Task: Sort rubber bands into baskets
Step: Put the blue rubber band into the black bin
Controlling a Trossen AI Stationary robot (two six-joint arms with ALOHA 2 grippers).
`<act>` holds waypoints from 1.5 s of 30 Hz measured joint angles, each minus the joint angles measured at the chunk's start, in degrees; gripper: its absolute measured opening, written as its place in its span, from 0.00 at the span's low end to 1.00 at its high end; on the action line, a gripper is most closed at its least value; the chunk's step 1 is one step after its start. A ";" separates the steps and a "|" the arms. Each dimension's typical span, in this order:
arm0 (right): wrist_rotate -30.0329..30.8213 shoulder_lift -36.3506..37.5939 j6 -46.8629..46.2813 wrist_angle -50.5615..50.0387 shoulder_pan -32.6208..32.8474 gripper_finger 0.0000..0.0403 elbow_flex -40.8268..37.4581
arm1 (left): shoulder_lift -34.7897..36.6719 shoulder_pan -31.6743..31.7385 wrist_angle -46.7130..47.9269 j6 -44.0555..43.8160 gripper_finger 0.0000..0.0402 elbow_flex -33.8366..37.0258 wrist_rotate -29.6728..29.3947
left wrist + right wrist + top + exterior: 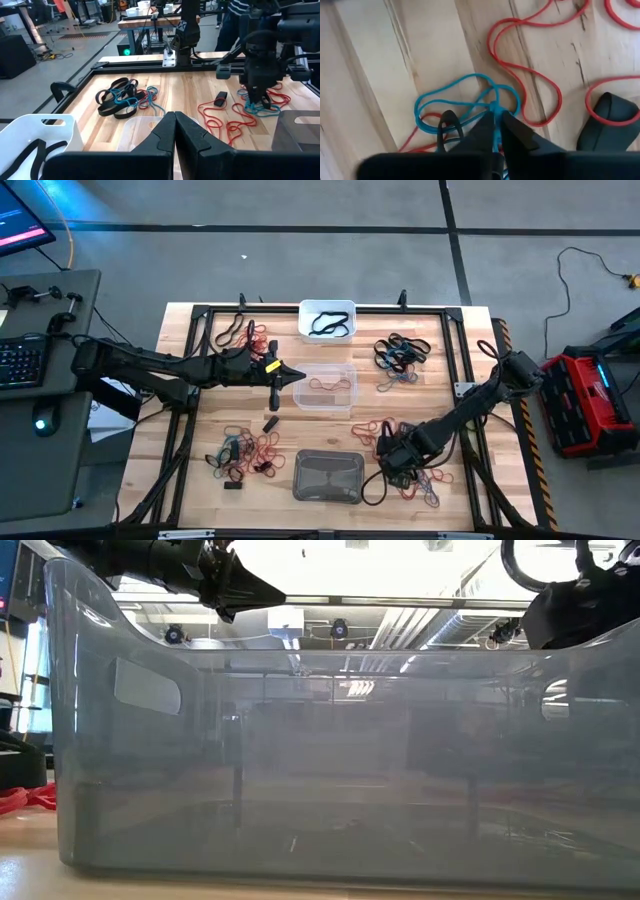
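Observation:
Three baskets stand in a row down the table's middle: a white one (327,320) holding black bands, a clear one (326,388) holding red bands, and a grey one (328,476) that fills the low view (320,740). My right gripper (393,460) points down into a tangle of red and teal rubber bands (410,450) at the near right, shut on a teal rubber band (465,102). My left gripper (292,375) hangs shut and empty over the clear basket's left rim (140,122). My right gripper pinches the teal rubber band between its two fingertips (512,127), at the spot where its loops cross and bunch (493,106). The fingers come from above, pointing down. The band lies slack on the wood, over a red band; one strand or several, I cannot tell.
Loose heaps of bands lie at the far left (245,335), far right (400,352), near left (250,452) and near right (425,480). Small black blocks sit on the wood (270,423) (607,120). A black frame rims the table (200,310).

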State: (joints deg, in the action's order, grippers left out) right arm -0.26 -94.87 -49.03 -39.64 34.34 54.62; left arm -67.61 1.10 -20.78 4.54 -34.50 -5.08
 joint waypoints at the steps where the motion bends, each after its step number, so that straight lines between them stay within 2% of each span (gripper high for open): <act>1: -0.06 0.00 0.13 -0.05 0.03 0.02 0.23 | 0.00 0.00 0.00 0.00 0.00 0.00 0.00; 6: 0.82 1.52 0.82 -0.91 0.06 0.01 3.35 | 0.00 0.00 -0.06 0.00 0.00 0.00 -0.02; 11: 6.45 4.52 1.55 -6.08 1.28 0.00 9.96 | 0.00 0.00 -0.11 0.06 0.00 0.00 -0.02; 21: 17.42 5.03 3.70 -21.11 4.50 0.00 27.77 | 0.00 0.00 -0.09 0.11 0.00 0.00 -0.02; 26: 23.78 5.03 7.46 -22.25 6.09 0.00 34.49 | 0.00 0.00 -0.09 0.17 0.00 0.00 -0.02; 30: 27.50 5.05 12.17 -19.09 6.34 0.00 37.45 | 0.00 0.00 -0.07 0.17 0.00 0.00 -0.02; 35: 28.06 5.07 19.91 -9.46 5.18 0.00 36.66 | 0.00 0.00 -0.07 0.19 0.00 0.00 -0.02; 40: 24.83 5.05 24.53 -1.68 2.10 0.00 33.29 | 0.00 0.00 -0.04 0.18 0.00 0.00 -0.04; 45: 18.98 4.96 26.00 6.38 -1.00 0.00 27.99 | 0.00 0.00 -0.07 0.19 0.00 0.00 -0.04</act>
State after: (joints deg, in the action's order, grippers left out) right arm 18.72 -89.91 -23.03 -33.27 33.34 82.61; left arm -67.61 1.10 -20.84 4.73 -34.50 -5.12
